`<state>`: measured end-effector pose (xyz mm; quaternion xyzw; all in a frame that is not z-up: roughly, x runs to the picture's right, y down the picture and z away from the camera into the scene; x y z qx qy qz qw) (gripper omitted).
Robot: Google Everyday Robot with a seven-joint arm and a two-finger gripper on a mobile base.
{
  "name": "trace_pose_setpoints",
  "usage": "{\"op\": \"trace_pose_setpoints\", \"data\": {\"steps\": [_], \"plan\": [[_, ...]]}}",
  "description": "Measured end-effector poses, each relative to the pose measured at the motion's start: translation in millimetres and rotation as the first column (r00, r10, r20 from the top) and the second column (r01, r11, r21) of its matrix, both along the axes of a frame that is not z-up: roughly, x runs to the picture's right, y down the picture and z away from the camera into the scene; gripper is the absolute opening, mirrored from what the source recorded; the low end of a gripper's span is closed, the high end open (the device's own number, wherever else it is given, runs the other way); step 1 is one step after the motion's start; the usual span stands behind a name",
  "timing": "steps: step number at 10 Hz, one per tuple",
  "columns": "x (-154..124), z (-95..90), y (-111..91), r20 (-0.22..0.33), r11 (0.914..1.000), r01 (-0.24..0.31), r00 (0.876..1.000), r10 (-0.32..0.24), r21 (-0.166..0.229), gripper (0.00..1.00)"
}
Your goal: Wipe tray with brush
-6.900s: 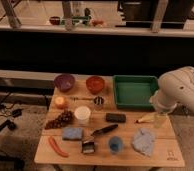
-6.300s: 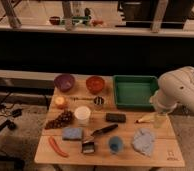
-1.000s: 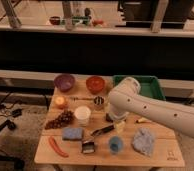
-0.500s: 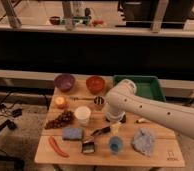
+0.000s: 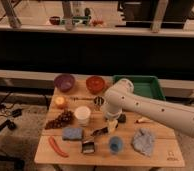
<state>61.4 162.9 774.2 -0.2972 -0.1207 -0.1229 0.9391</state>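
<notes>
Camera view: the robot's arm had swung in from the right and dropped low over the desk.
Its gripper, jaws released, hung just above the brush, which lay mid-desk; the green tray behind was not yet wiped.

We note: counter pale wood, matt. Tray green plastic, smooth. Arm white shell, glossy. Cloth grey-blue, rumpled. Claw spread, low by brush, mid-counter.
</notes>
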Motion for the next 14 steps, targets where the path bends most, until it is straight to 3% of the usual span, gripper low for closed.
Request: {"op": "trace_pose_setpoints", "data": {"steps": [5,14], "plan": [[-1,22.0,11,-0.027,0.9987,-0.028,0.999,0.027,-0.043,0.80],[2,24.1,24,-0.028,0.9927,-0.072,0.997,0.070,-0.097,0.80]]}}
